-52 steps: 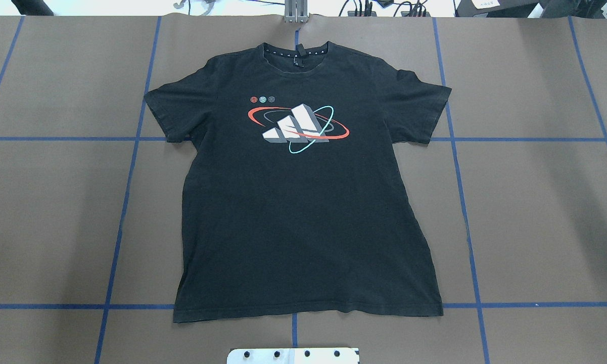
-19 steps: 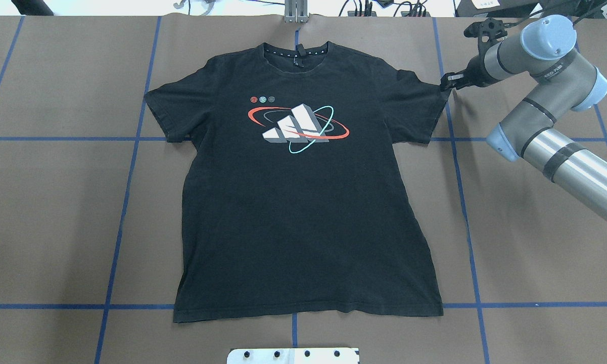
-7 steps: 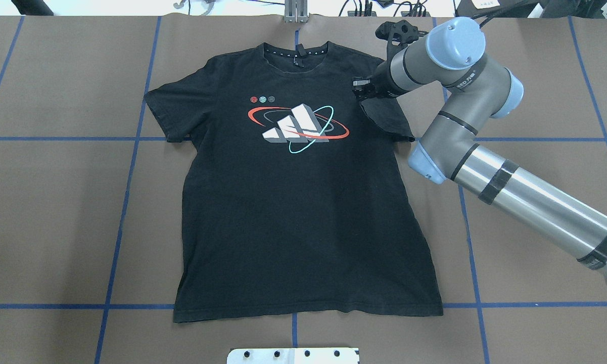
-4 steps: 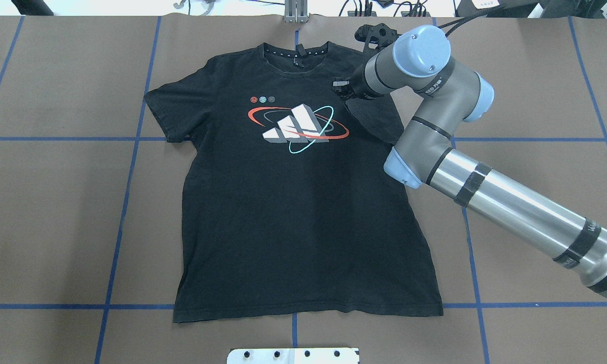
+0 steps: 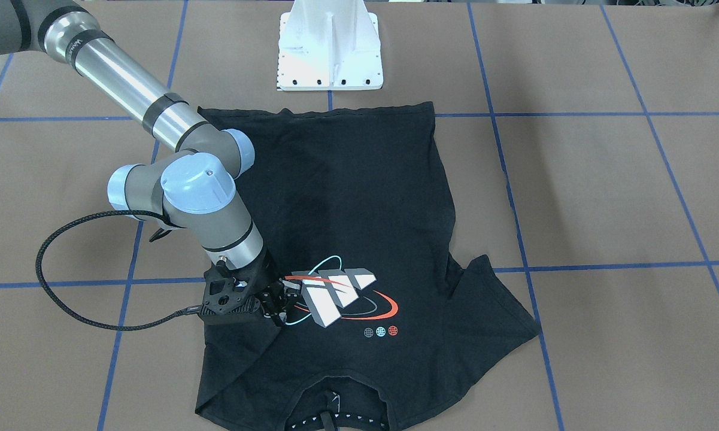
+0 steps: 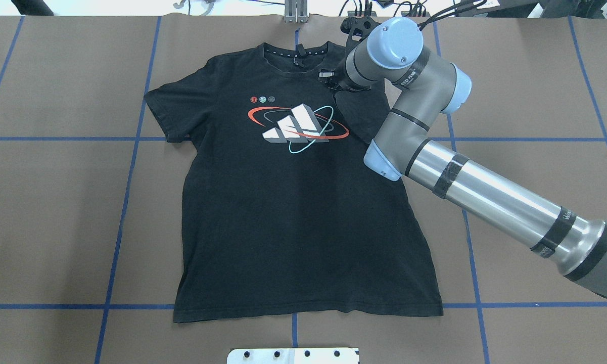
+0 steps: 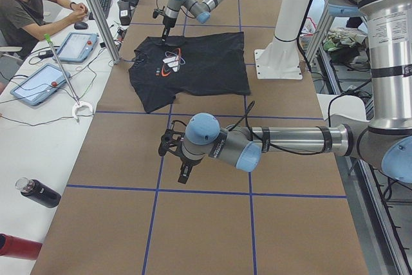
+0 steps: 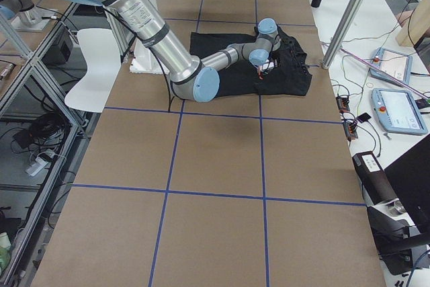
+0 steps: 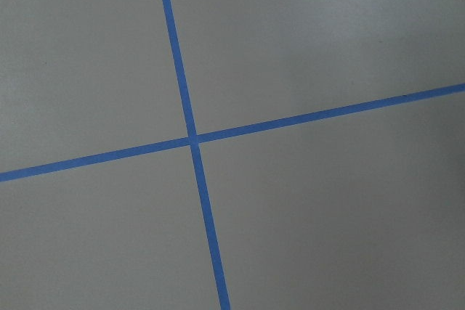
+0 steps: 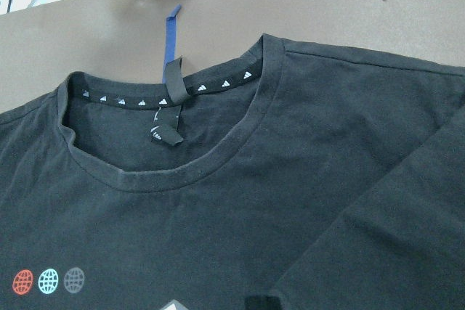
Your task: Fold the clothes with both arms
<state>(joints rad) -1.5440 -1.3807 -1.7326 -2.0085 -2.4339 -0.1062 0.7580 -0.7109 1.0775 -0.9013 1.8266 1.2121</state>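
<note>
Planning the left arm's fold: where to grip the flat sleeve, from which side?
Flat sleeve of the T-shirt: probably pinch the cuff's far corner, coming in low from the robot's left. It lies spread, cuff edge facing outward on the table.

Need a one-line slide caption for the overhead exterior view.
Right gripper holds the sleeve of the black T-shirt folded inward over the chest, beside the orbit graphic.
</note>
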